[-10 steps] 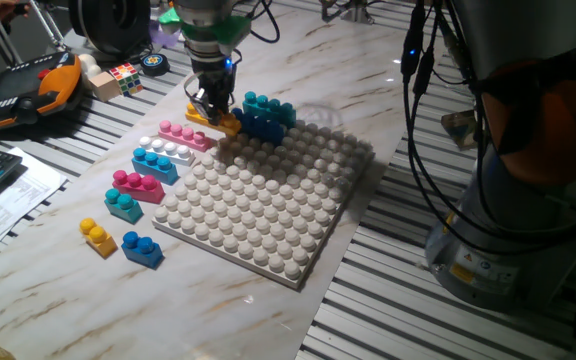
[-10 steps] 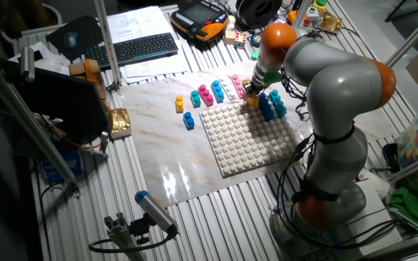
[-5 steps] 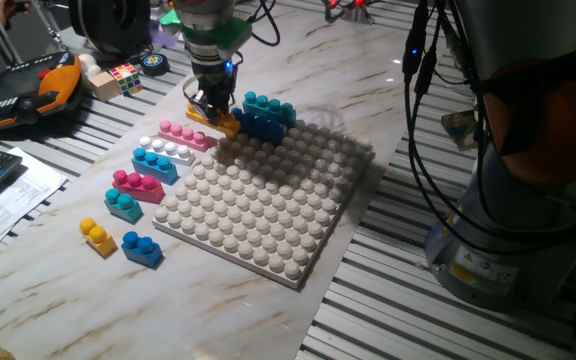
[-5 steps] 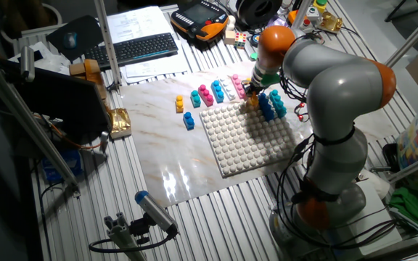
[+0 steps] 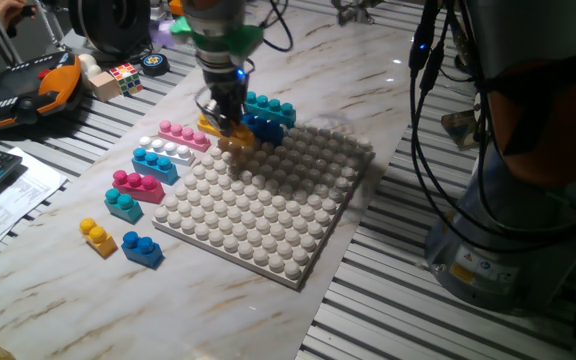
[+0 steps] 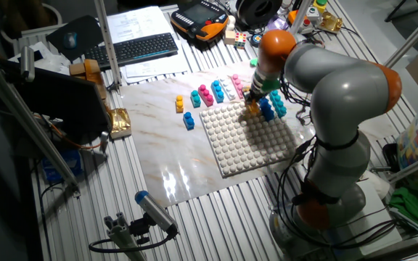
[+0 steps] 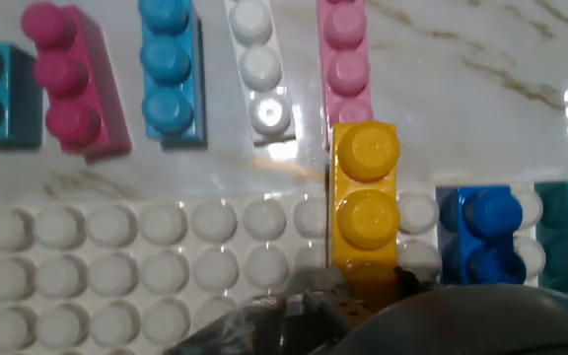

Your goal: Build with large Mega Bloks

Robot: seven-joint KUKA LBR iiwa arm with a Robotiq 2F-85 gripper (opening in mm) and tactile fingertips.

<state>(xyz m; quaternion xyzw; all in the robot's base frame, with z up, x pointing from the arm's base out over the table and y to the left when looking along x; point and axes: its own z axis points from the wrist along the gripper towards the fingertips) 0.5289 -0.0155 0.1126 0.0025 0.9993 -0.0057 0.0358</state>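
One orange-yellow brick (image 5: 230, 132) is clamped in the fingers (image 5: 226, 118) of the KUKA arm (image 6: 325, 80), hanging over the far-left corner of the white studded baseplate (image 5: 268, 215). Hand view shows two of its studs (image 7: 367, 187) clear, the rest tucked under the gripper body, brick lying partly over the baseplate edge and partly over bare bench (image 5: 298, 50); whether it touches the studs below, cannot tell.

Just beside it, on the baseplate's far edge, a blue brick (image 5: 260, 127) with a teal brick (image 5: 269, 108) next to or on top of it, apart from the held brick in hand view.

Loose bricks on the bench along the baseplate's left edge:
- pink brick (image 5: 184, 134), nearest the gripper
- white brick (image 5: 167, 148)
- light blue brick (image 5: 155, 163)
- magenta brick (image 5: 138, 184)
- teal two-stud brick (image 5: 122, 204)
- small yellow brick (image 5: 97, 237) and small blue brick (image 5: 142, 248), toward the bench's near-left edge

Off the bench's far-left corner: a puzzle cube (image 5: 125, 77), an orange-black pendant (image 5: 23, 92), a keyboard (image 6: 140, 48).
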